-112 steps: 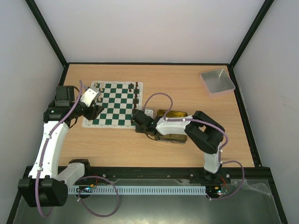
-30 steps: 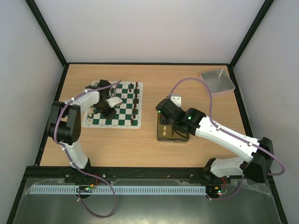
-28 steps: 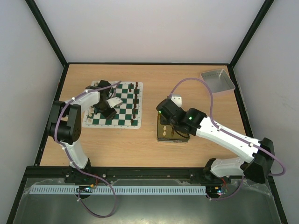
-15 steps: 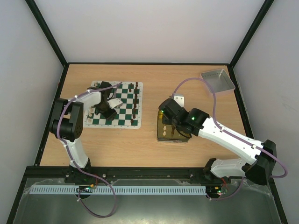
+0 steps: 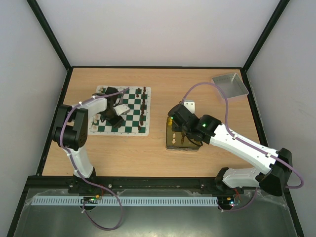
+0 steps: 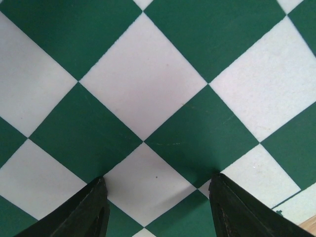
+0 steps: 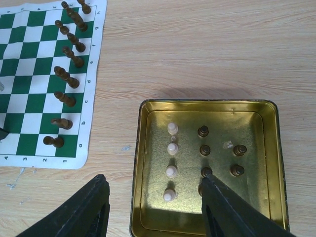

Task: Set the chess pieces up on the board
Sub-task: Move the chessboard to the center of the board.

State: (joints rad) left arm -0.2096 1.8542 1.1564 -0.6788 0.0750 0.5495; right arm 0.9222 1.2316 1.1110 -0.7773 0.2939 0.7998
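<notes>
The green and white board (image 5: 129, 106) lies at the left of the table. Dark brown chess pieces (image 7: 66, 74) stand in a row along its right edge (image 5: 142, 106). Three or more cream pieces (image 7: 171, 158) and several dark ones (image 7: 205, 148) stand in the gold tray (image 7: 207, 102). My left gripper (image 5: 114, 116) is low over the board's left half. In the left wrist view it (image 6: 159, 178) is open, with only bare squares (image 6: 143, 94) between its fingers. My right gripper (image 7: 154, 178) hangs open above the tray's left wall (image 5: 170, 143), holding nothing.
A grey metal tray (image 5: 229, 85) sits at the back right corner. Bare wooden table (image 7: 197, 49) runs between the board and the gold tray. Black frame rails edge the table on all sides.
The right gripper has drifted slightly to the right over the gold tray. The left gripper stays low on the board, its jaws a little closer together.
</notes>
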